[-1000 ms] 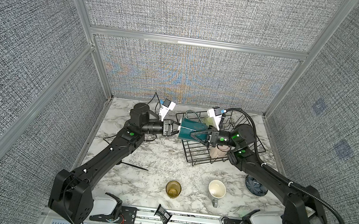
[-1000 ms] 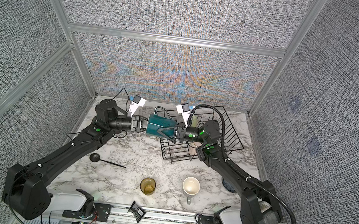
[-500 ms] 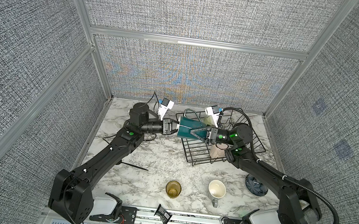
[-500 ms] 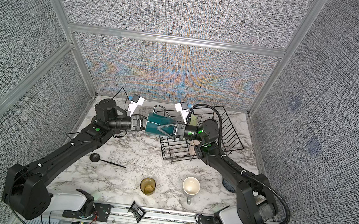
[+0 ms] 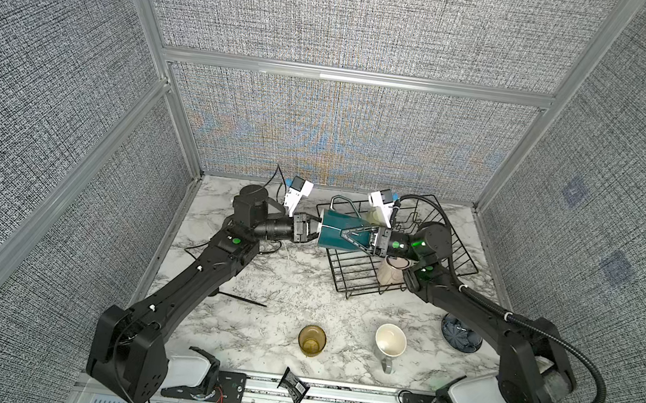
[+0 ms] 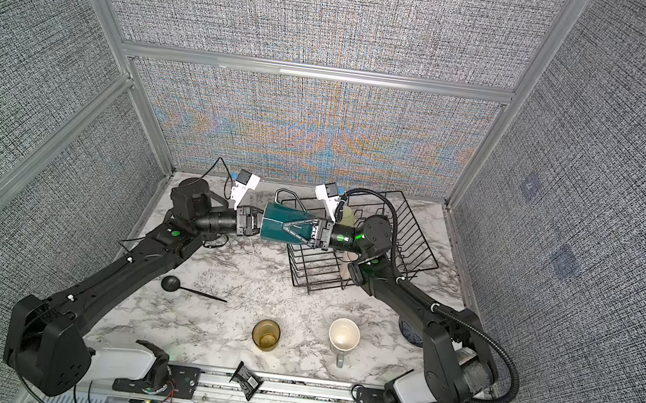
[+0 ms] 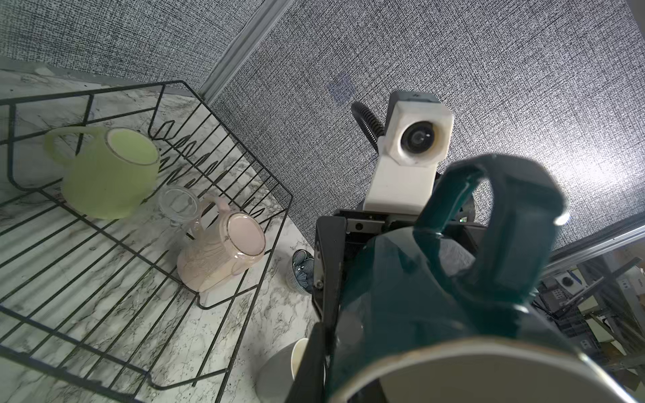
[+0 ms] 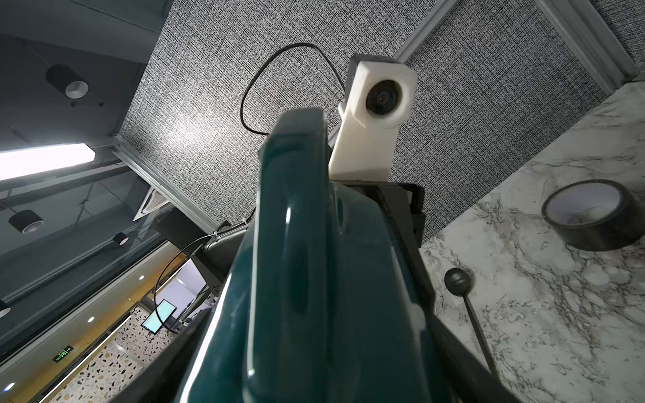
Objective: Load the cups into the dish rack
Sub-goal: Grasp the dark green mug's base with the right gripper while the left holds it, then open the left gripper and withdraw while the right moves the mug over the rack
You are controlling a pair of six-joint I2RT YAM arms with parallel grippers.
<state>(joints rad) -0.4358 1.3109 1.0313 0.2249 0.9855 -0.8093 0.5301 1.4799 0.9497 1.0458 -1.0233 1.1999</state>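
The teal mug (image 5: 331, 222) (image 6: 275, 217) hangs on its side in the air beside the dish rack (image 5: 363, 270), held from both ends. My left gripper (image 5: 315, 231) (image 6: 258, 224) is shut on its rim (image 7: 401, 352). My right gripper (image 5: 340, 234) (image 6: 284, 226) is shut around its body (image 8: 314, 279), one finger on each side. Inside the rack lie the light green mug (image 7: 104, 181), the small clear glass (image 7: 178, 202) and the pink mug (image 7: 216, 258). The grey mug (image 5: 390, 340) and the amber tumbler (image 5: 312, 340) stand on the marble near the front.
A dark blue patterned bowl (image 5: 459, 336) sits under my right forearm. A black tape roll (image 8: 590, 216) rests at the back left. A black ladle (image 6: 169, 283) lies by my left arm. A small black packet (image 5: 292, 385) lies on the front rail.
My right gripper has slid further over the teal mug and its fingers have closed in on the body. The left gripper keeps its hold on the rim.
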